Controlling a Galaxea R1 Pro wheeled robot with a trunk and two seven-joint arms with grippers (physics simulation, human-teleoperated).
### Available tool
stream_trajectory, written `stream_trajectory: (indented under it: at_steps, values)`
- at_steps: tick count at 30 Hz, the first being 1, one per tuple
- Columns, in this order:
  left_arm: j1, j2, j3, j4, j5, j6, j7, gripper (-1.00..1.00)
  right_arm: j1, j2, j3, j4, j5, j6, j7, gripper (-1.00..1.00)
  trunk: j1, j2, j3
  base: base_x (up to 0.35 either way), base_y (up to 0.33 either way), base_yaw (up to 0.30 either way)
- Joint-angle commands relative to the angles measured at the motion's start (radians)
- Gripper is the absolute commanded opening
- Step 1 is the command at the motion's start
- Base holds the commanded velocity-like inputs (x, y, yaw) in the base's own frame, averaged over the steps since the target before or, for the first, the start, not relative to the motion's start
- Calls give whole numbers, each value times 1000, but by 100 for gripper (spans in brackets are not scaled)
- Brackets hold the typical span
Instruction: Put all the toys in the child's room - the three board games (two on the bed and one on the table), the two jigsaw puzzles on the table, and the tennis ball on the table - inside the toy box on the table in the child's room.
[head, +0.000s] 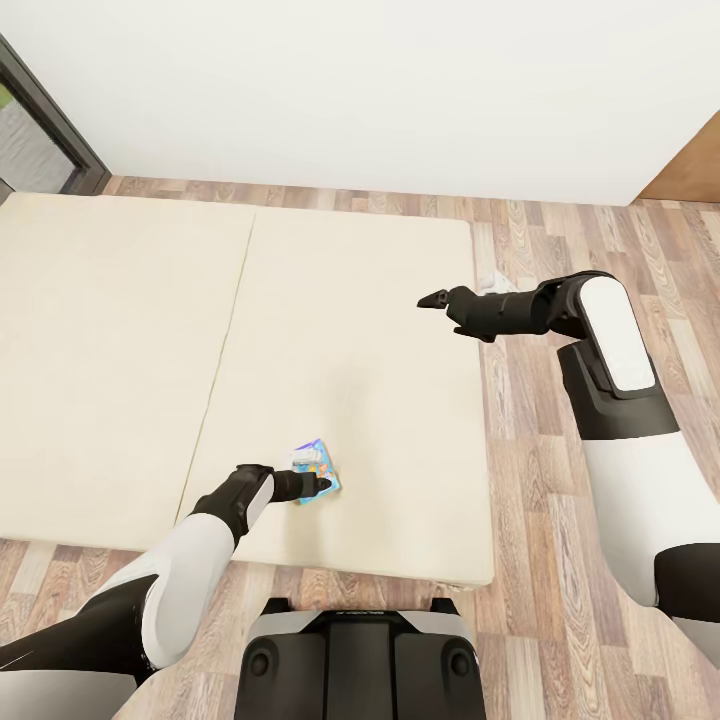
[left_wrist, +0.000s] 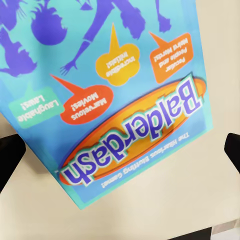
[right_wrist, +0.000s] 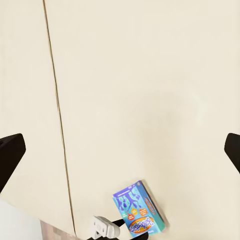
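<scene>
A small blue board game (head: 318, 468), a Balderdash box, lies flat on the beige bed (head: 120, 350) near its front edge. My left gripper (head: 318, 487) is open, low at the box's near end. In the left wrist view the box (left_wrist: 115, 85) lies between the spread fingertips (left_wrist: 11, 156), and I cannot tell whether they touch it. My right gripper (head: 430, 299) hangs open above the bed's right part, holding nothing. From the right wrist view the box (right_wrist: 139, 208) lies far below, with the left gripper (right_wrist: 107, 227) beside it.
A seam (head: 235, 300) splits the mattress into two halves. Wood floor (head: 560, 470) runs along the bed's right and front sides. A white wall stands behind, with a dark frame (head: 55, 125) at the far left and a wooden panel (head: 690, 170) at the far right.
</scene>
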Motion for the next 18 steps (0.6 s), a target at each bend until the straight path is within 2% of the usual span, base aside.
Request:
stream_trajectory:
  at_steps: [1,8,18]
  values:
    - [0,-1,8,-2,-10,6,-7,100,-1,-1,2,-1,-9,1,-10,100,1,-2,-1,0,0,0]
    - [0,-1,8,-3,-10,6,-7,100,-1,0,2,-1,-9,1,-10,100,1,-2,0,0,0,-13]
    - [0,-1,7,-3,-11,6,-7,100,-1,1,2,-1,-9,1,-10,100,1,-2,6,0,0,-85]
